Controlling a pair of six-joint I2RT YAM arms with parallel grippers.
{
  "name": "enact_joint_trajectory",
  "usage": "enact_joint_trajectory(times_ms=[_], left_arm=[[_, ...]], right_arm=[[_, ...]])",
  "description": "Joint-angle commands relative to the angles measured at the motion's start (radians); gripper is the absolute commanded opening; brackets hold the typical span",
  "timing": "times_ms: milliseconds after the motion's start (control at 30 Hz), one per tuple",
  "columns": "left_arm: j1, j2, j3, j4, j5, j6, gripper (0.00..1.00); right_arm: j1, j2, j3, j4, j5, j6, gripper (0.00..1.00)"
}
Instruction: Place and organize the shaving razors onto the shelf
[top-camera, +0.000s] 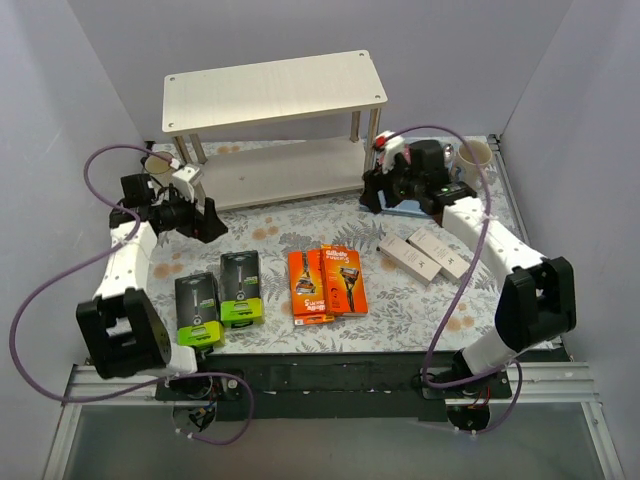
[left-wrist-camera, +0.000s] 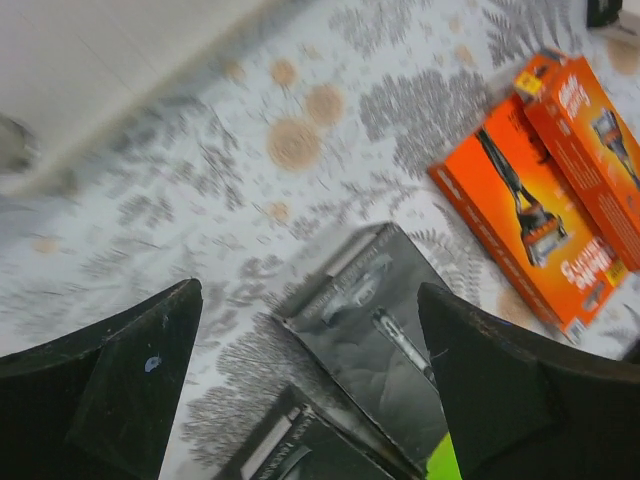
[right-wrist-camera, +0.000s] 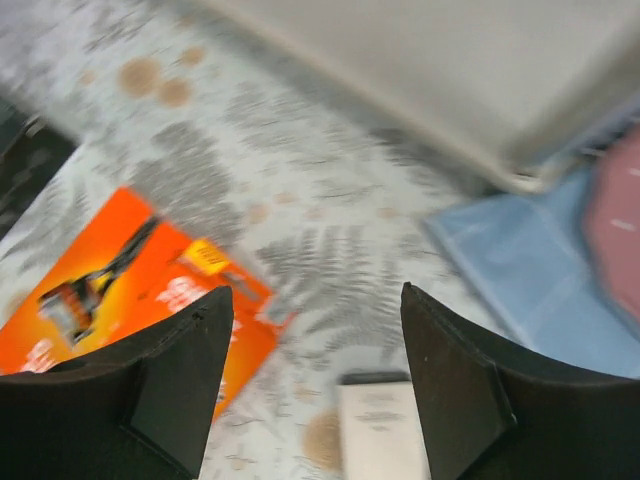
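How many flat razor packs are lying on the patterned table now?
6: two black-and-lime-green packs front left, two bright orange packs in the centre, two slim white boxes on the right. None appears hidden.

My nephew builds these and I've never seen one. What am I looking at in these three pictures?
Two robot arms are bolted side by side at the near edge. The wide picture looks down from above; the other two come from a camera on each wrist, so the dark wedges there are that arm's own fingers. The left pincer and the right pincer are both open and hold nothing. On the patterned cloth lie two black-and-green packs, two orange packs and two white boxes of razors. Behind them stands the two-tier shelf they should go on.
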Motion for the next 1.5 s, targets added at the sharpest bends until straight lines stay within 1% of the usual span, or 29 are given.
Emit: enact_joint_trajectory(times_ms=[0,33,67,133,233,367,433,500,633,700,833,867,900,967,1067,1167,1200,1233,1300,1400,1433,1467], left_arm=[[0.000,0.108,0.021,-0.234,0.123,0.052,0.88],[0.000,0.111,0.017,-0.227,0.124,0.040,0.87],[0.000,0.112,0.017,-0.210,0.121,0.023,0.87],[-0.003,0.116,0.023,-0.202,0.106,-0.036,0.87],[-0.003,0.120,0.032,-0.200,0.049,-0.129,0.86],[-0.003,0.114,0.046,-0.202,-0.017,-0.270,0.86],[-0.003,0.096,0.040,-0.202,-0.037,-0.327,0.86],[-0.003,0.079,0.015,-0.182,-0.044,-0.365,0.86],[-0.003,0.044,-0.035,-0.132,-0.041,-0.485,0.86],[-0.004,0.034,-0.054,-0.107,-0.041,-0.569,0.86],[-0.007,0.039,-0.097,-0.069,-0.061,-0.703,0.85],[-0.009,0.042,-0.103,-0.065,-0.072,-0.721,0.85],[-0.009,0.048,-0.103,-0.065,-0.074,-0.746,0.85],[-0.010,0.059,-0.095,-0.075,-0.075,-0.752,0.85],[-0.015,0.068,-0.085,-0.076,-0.086,-0.752,0.84],[-0.026,0.082,-0.082,-0.085,-0.103,-0.766,0.84],[-0.030,0.085,-0.078,-0.091,-0.119,-0.773,0.84],[-0.036,0.089,-0.080,-0.096,-0.126,-0.798,0.84],[-0.046,0.085,-0.089,-0.098,-0.152,-0.818,0.83],[-0.056,0.065,-0.094,-0.098,-0.184,-0.826,0.82],[-0.058,0.062,-0.091,-0.110,-0.199,-0.824,0.82],[-0.058,0.057,-0.086,-0.116,-0.205,-0.821,0.83]], right_arm=[[0.195,0.106,0.024,-0.085,-0.198,-0.099,0.74],[0.264,0.131,0.033,-0.095,-0.212,-0.118,0.73],[0.295,0.158,0.057,-0.109,-0.217,-0.163,0.73],[0.372,0.243,0.076,-0.134,-0.240,-0.199,0.70],[0.435,0.287,0.053,-0.028,-0.251,-0.164,0.70],[0.479,0.343,0.057,0.006,-0.269,-0.093,0.71],[0.495,0.367,0.042,0.041,-0.327,-0.051,0.71],[0.506,0.412,0.048,0.047,-0.382,-0.027,0.70],[0.527,0.478,0.079,0.107,-0.398,0.046,0.70],[0.527,0.521,0.099,0.129,-0.387,0.077,0.70],[0.526,0.550,0.110,0.135,-0.372,0.109,0.71],[0.526,0.547,0.097,0.124,-0.352,0.108,0.72],[0.524,0.541,0.085,0.106,-0.287,0.111,0.73],[0.512,0.503,0.017,0.103,-0.228,0.117,0.77],[0.452,0.446,-0.036,0.097,-0.203,0.114,0.77],[0.395,0.409,-0.054,-0.004,-0.169,0.025,0.77],[0.374,0.398,-0.073,-0.027,-0.154,-0.039,0.77],[0.363,0.384,-0.088,-0.073,-0.140,-0.067,0.77],[0.325,0.341,-0.149,-0.101,-0.110,-0.131,0.77],[0.264,0.265,-0.226,-0.129,-0.065,-0.176,0.78],[0.253,0.245,-0.266,-0.132,-0.048,-0.208,0.77],[0.242,0.191,-0.278,-0.137,-0.039,-0.220,0.73]])
